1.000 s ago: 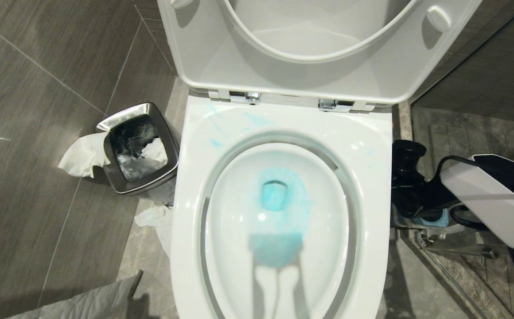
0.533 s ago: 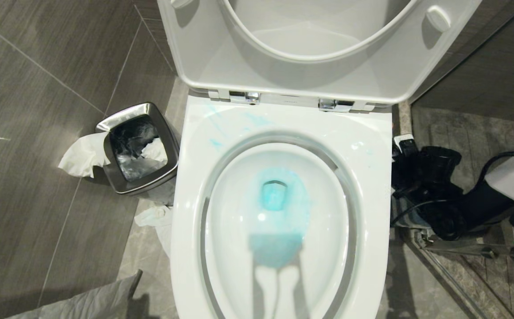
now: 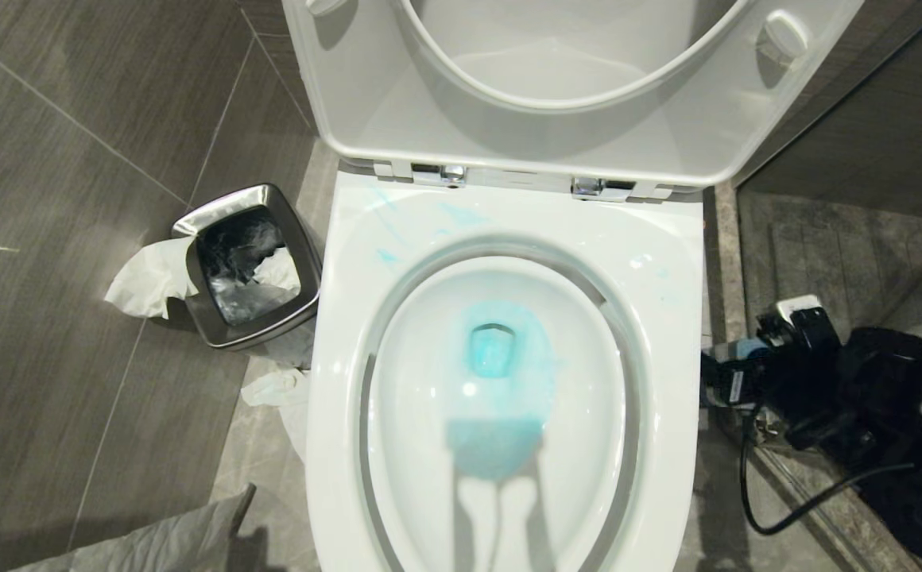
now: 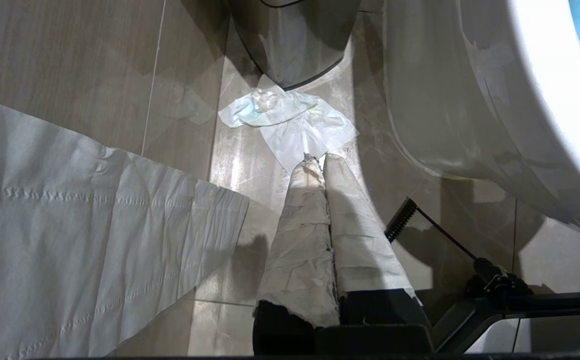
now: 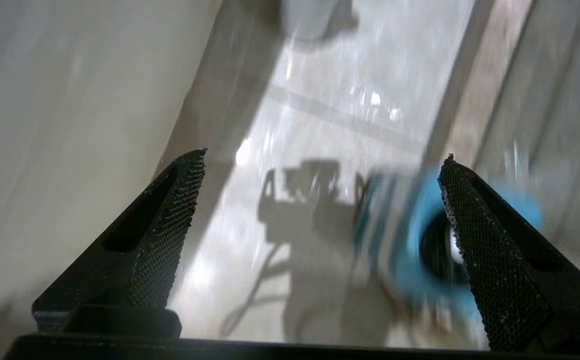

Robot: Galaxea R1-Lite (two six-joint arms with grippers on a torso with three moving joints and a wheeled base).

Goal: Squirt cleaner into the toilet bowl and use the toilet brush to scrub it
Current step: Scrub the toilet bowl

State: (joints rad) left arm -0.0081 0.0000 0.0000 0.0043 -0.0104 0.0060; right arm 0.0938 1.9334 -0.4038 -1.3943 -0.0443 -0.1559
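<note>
The toilet bowl (image 3: 668, 262) stands with seat and lid raised. Turquoise cleaner (image 3: 497, 349) pools in its basin, and thin streaks (image 3: 385, 226) mark the back rim. On the floor to the bowl's right, my right gripper (image 3: 735, 381) hangs low over the blue-and-grey holder (image 3: 747, 348). In the right wrist view this gripper (image 5: 326, 154) is open and empty, with the blurred holder (image 5: 405, 240) by one finger. The toilet brush shows as a white speck (image 5: 453, 247) in the holder's dark mouth. My left gripper (image 4: 315, 159), wrapped in paper, is shut beside the bowl's base.
A square steel waste bin (image 3: 191, 222) stands left of the bowl, with tissue (image 3: 147, 278) spilling beside it and more paper (image 4: 290, 122) on the floor. A long paper sheet (image 4: 70, 225) hangs near the left arm. A black cable (image 3: 751, 500) loops by a floor rail.
My right arm has swung up and toward the camera beside the bowl. Its white forearm has nearly left the head view, and the gripper now sits higher over the holder. The left arm is unchanged.
</note>
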